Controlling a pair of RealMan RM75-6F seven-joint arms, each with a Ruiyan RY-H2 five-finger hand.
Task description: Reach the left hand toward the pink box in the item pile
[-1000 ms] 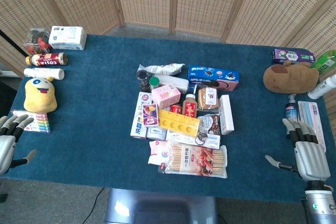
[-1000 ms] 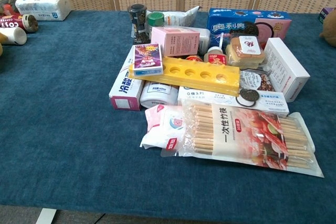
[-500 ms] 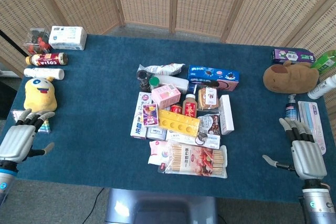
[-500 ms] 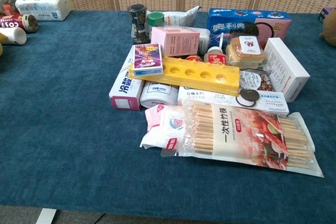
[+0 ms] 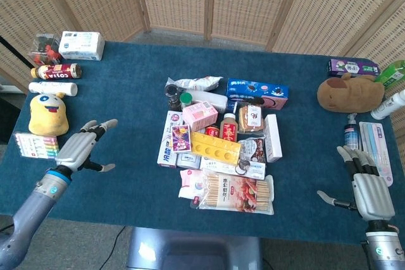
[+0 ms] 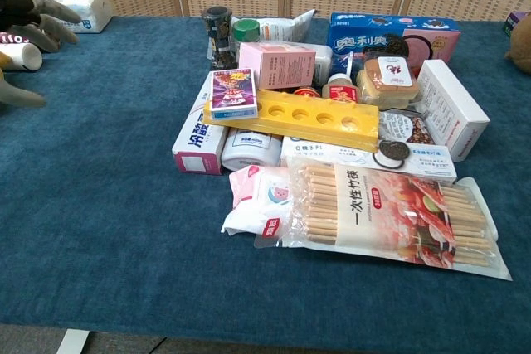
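The pink box (image 5: pixel 200 115) (image 6: pixel 277 65) lies near the back of the item pile, behind the yellow tray with round holes (image 5: pixel 216 147) (image 6: pixel 294 117). My left hand (image 5: pixel 83 145) (image 6: pixel 29 24) hovers over the blue cloth well left of the pile, fingers spread and holding nothing. It is about a hand's length short of the pile's left edge. My right hand (image 5: pixel 368 184) hovers open at the table's front right corner, far from the pile; the chest view does not show it.
A white-and-blue carton (image 5: pixel 168 139) and a purple card box (image 5: pixel 181 138) form the pile's left edge. A yellow plush (image 5: pixel 48 114), marker set (image 5: pixel 37 145) and bottles (image 5: pixel 56 71) sit at the far left. A brown capybara plush (image 5: pixel 349 93) lies at the right.
My left hand has moved away from the front left table edge and rightward over the cloth toward the pile, entering the chest view. The right hand has barely shifted.
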